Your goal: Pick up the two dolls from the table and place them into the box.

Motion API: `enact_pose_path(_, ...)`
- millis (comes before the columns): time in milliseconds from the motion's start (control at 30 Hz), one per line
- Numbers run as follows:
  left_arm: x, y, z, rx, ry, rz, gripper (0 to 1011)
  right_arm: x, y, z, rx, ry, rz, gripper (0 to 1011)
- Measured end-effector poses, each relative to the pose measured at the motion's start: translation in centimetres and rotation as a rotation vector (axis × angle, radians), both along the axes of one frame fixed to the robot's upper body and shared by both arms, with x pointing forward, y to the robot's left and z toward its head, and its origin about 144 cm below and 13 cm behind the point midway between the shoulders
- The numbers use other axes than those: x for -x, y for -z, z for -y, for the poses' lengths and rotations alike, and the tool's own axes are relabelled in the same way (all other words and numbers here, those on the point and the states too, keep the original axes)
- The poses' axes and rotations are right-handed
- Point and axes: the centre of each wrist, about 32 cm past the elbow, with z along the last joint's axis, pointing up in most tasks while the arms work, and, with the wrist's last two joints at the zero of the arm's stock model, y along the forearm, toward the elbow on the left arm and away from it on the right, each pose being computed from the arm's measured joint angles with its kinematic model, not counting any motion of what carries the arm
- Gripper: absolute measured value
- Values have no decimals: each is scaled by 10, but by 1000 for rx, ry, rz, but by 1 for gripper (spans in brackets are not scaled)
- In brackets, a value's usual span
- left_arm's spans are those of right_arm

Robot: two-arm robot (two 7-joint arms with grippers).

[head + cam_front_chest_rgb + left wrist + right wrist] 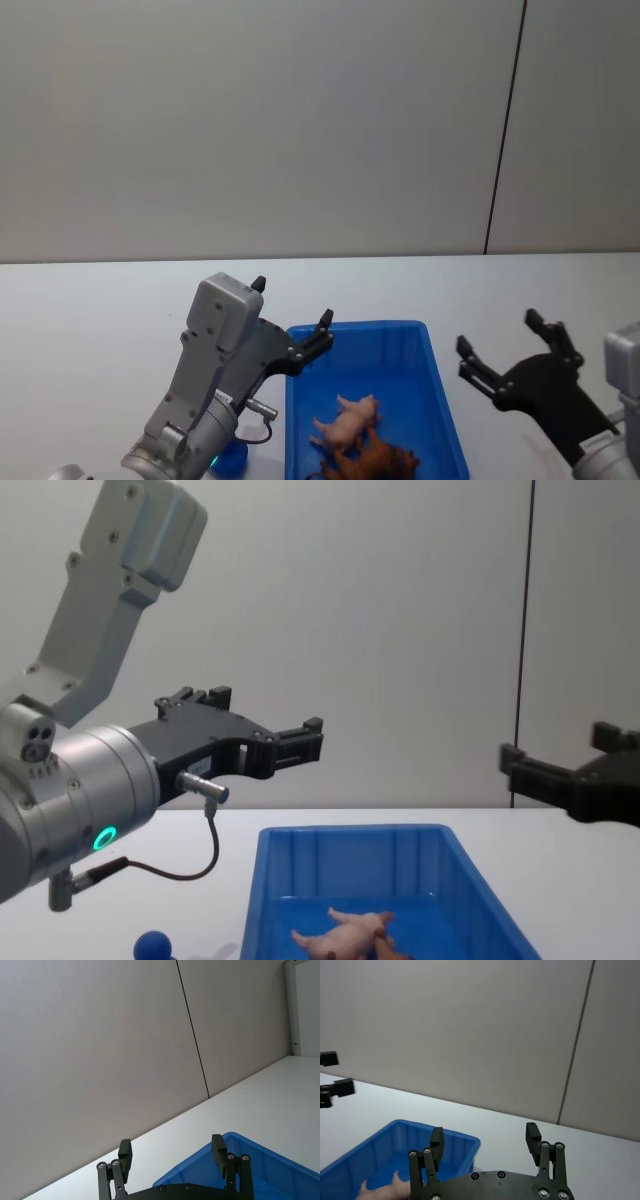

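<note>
Blue round-headed figure (232,458) sits on the table (90,320) just left of the box (441,385), mostly hidden behind the left arm. Inside the box, the brown lion (378,462) is cut off by the head view's lower edge and touches the pink animal (347,420) lying just beyond it. Left gripper (292,302) hovers over the box's far-left corner and right gripper (498,333) hangs to the box's right, both with fingers spread wide, holding and touching nothing.

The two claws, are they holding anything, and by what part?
Nothing is held: the left claw and the right claw are both open and empty.
</note>
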Motion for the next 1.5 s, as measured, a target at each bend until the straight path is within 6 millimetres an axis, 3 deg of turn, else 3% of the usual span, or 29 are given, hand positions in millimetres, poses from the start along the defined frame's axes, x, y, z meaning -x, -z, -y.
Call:
enact_pose_path(800,2,0,-4,-3,-11,-27,1001,13,5,12,28,165,-16,1001)
enact_pose_path(1500,14,6,-32,-3,-94,-174,1001,15,5,13,32,189,-18,1001)
